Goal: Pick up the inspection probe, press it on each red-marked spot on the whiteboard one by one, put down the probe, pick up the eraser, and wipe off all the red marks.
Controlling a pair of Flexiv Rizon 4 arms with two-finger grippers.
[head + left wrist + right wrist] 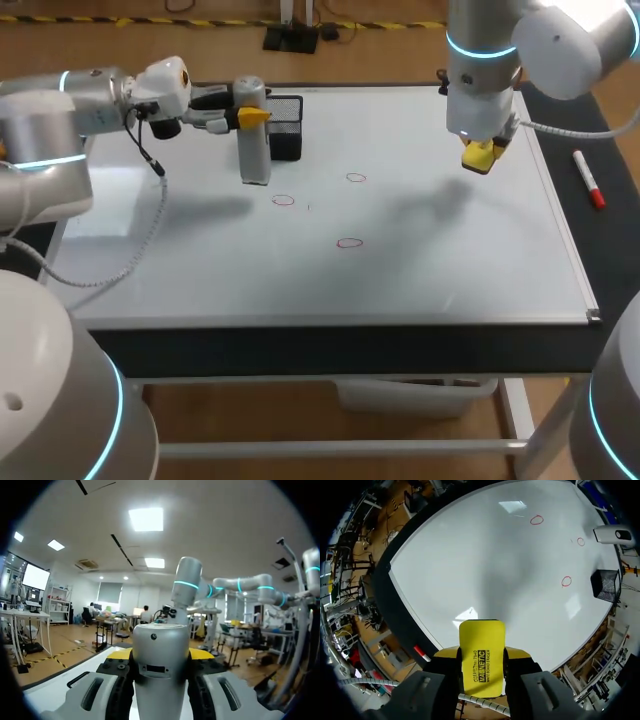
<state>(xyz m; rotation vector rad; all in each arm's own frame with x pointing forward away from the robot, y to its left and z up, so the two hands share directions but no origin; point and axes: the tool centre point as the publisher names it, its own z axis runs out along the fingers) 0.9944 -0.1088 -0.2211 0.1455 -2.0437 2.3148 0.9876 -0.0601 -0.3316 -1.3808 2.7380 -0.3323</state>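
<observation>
Plainly the inspection probe (254, 155) stands upright, long axis vertical, its foot in the air above the whiteboard (450, 260) to the left of the black mesh basket (287, 125), with the left tool (250, 116) clamped on its upper part from two sides. All three red marks remain: the nearest ring (283, 200) lies just in front of the probe, a second (356, 178) off to its right, and a third (348, 242) nearer the front edge. The left arm looks the closer to them. The right tool (483, 150) hangs above the board well to the right, gripping the yellow eraser (478, 158), which sticks out past its fingers; the marks lie towards the left arm's side of it. A red marker (588, 180) lies on the table (610, 250) beyond the board's right edge
</observation>
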